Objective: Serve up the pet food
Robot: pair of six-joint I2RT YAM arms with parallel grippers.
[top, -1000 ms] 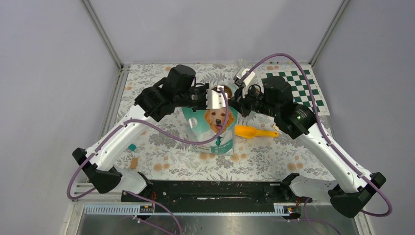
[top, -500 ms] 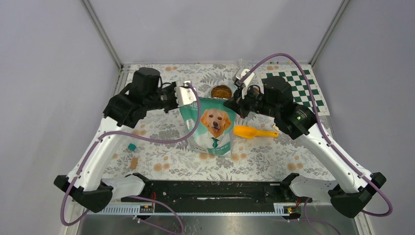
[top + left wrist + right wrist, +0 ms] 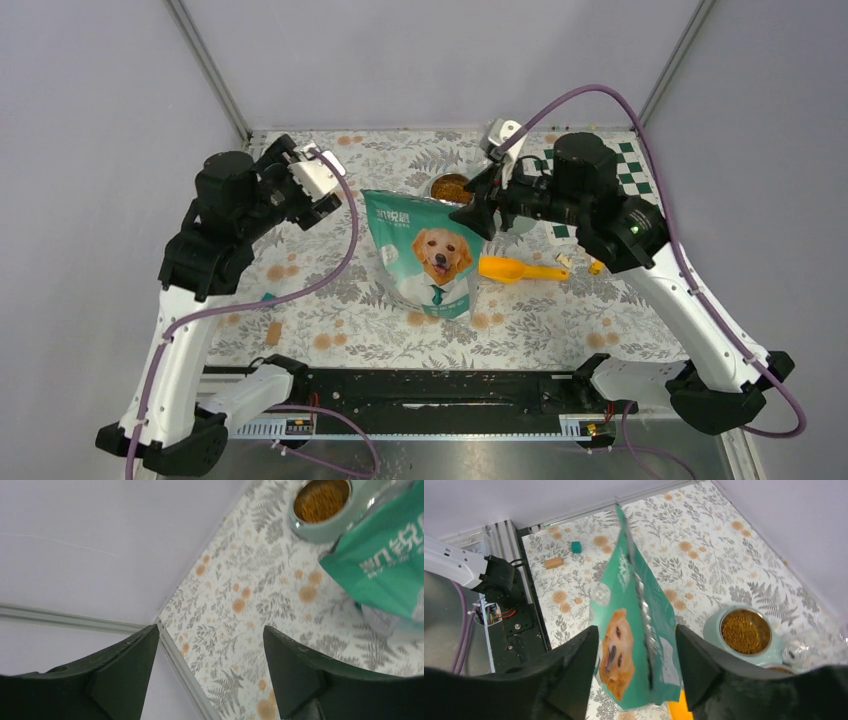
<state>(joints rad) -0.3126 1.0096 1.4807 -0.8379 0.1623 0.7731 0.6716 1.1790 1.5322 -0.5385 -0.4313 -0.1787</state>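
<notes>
Floral-print tablecloth [image 3: 340, 330] under everything. We see brown kibble pet food [image 3: 745, 631] in pale-green round bowl [image 3: 713, 627], behind upright teal foil dog-pic bag [image 3: 430, 255]. Left gripper [image 3: 210, 645] spread wide, empty, well apart from bag. Right gripper [image 3: 636, 630] spread over bag top, gripping nothing. Risk: w/ no support, a bump tips bag onto bowl.

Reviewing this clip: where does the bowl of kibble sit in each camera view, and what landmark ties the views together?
Top external: the bowl of kibble sits at centre, far side, just behind the top edge of the teal bag.
Left wrist: top right, above the bag.
Right wrist: lower right, right of the bag.
Shared landmark: the teal bag.
</notes>
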